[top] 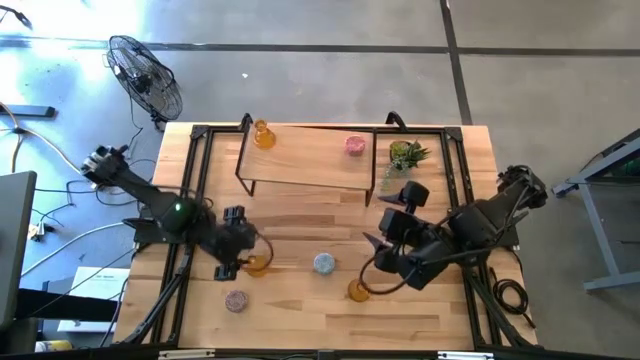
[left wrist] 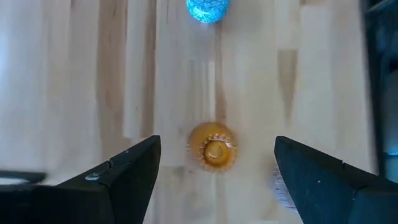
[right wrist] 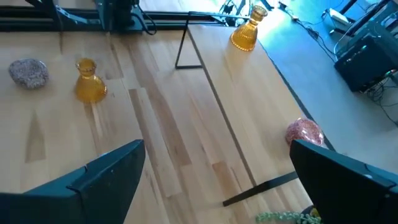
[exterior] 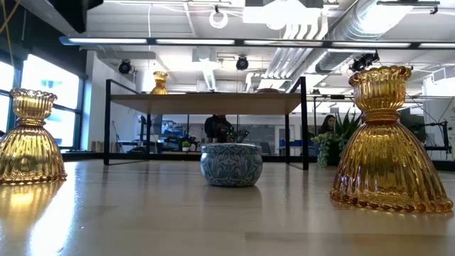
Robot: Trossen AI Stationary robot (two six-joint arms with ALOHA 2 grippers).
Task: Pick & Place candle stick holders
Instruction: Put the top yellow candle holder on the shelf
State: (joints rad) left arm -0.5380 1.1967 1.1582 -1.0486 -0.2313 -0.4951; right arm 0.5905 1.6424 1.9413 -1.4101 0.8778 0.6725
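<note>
1. We note that the left gripper (top: 243, 258) has its jaws spread wide and holds nothing; in the left wrist view an amber holder (left wrist: 212, 145) stands upright on the surface between the two fingers (left wrist: 124, 180), apart from both.
2. We judge the main risk here to be an off-centre descent: one finger could strike the flared base first and tip or push the holder.
3. We note that the right gripper (top: 385, 248) hangs with jaws fully spread and empty, above the surface (top: 300, 215) near a second amber holder (top: 358, 290).
4. We place the blue-grey holder (top: 323, 263) between the two arms; a swinging arm could knock it.
5. We find a mauve holder (top: 236, 300) near the front edge, and a third amber holder (top: 264, 134) and a pink holder (top: 355, 146) on the raised shelf (top: 300, 160).
6. We expect ribbed glass to slip under a weak pinch.
</note>
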